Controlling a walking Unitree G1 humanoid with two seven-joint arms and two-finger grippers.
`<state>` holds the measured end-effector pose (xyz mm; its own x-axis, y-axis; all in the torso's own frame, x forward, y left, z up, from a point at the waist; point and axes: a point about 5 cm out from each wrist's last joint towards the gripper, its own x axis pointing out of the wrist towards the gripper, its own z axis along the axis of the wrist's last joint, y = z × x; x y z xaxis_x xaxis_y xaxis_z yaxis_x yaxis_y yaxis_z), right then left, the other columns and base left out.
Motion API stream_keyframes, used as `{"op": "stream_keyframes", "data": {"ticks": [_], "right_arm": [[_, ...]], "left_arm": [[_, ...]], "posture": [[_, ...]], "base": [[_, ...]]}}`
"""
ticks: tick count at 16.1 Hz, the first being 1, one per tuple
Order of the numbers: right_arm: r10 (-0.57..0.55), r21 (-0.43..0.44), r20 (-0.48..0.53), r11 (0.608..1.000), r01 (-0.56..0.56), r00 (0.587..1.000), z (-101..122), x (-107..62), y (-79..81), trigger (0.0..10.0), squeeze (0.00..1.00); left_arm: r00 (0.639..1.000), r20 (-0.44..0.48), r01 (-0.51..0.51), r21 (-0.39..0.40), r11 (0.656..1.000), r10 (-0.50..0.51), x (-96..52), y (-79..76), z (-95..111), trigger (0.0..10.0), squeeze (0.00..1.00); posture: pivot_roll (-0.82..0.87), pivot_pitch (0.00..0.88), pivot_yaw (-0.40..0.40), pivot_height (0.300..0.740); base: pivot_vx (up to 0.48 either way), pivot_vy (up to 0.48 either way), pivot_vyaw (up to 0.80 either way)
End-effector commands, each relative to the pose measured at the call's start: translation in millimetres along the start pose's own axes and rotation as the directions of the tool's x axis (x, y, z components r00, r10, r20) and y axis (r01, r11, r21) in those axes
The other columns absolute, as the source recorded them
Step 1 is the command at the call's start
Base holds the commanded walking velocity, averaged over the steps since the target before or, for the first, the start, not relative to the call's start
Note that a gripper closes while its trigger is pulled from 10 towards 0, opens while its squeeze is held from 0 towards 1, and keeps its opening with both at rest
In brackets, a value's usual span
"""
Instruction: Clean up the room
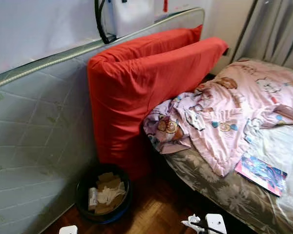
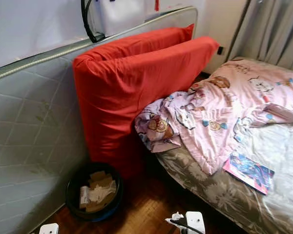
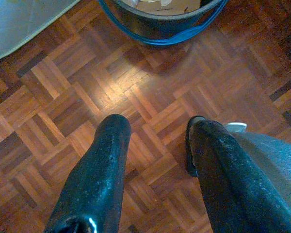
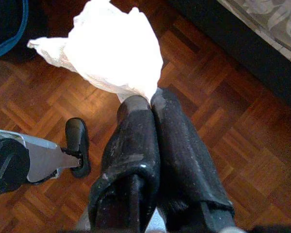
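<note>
- Right gripper (image 4: pixel 144 104): jaws clenched on a crumpled white tissue (image 4: pixel 111 51), which bunches out past the fingertips above the wooden floor (image 4: pixel 223 145)
- Left gripper (image 3: pixel 155 141): jaws released with nothing between them, hanging over bare floor
- The bin (image 1: pixel 103 194), dark with a blue rim and already holding paper scraps, stands on the floor against the red cushion (image 1: pixel 136 92) and the upright mattress (image 1: pixel 34 141); it lies ahead and to the left of the loaded jaws, so the tissue must travel leftward and forward, judging by the head views
- Beyond, the bed (image 1: pixel 210 187) carries a rumpled pink quilt (image 1: pixel 234 107) and a booklet (image 1: pixel 261 173)
</note>
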<state>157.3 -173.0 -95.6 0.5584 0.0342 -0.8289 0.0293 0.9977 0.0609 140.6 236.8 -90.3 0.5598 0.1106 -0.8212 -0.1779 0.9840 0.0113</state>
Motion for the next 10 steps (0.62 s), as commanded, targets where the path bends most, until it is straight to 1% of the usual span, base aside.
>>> {"op": "stream_keyframes", "data": {"ticks": [1, 3, 10], "right_arm": [[-0.01, -0.001, 0.01, 1.0, 0.01, 1.0, 1.5, -0.3, -3.5, 10.0, 0.0], [-0.008, -0.015, 0.02, 1.0, 0.009, 1.0, 3.1, -0.3, -4.0, 10.0, 0.0], [0.004, -0.018, 0.043, 1.0, -0.003, 0.999, 10.1, 1.3, -0.6, 10.0, 0.0]], "left_arm": [[1.0, 0.0, -0.003, -0.001, 1.0, 0.003, -0.3, 0.3, -1.1, 10.0, 0.0], [1.0, -0.002, -0.003, -0.001, 1.0, 0.003, -0.2, 0.1, -1.0, 10.0, 0.0], [1.0, -0.005, -0.007, -0.002, 1.0, 0.007, -0.3, 0.8, -1.2, 10.0, 0.0]], "posture": [[0.01, 0.0, 0.035, 0.735], [0.01, 0.0, 0.033, 0.735], [0.01, 0.0, 0.034, 0.735]], "base": [[0.0, 0.0, 0.0], [0.0, 0.0, 0.0], [0.0, 0.0, 0.8]]}}
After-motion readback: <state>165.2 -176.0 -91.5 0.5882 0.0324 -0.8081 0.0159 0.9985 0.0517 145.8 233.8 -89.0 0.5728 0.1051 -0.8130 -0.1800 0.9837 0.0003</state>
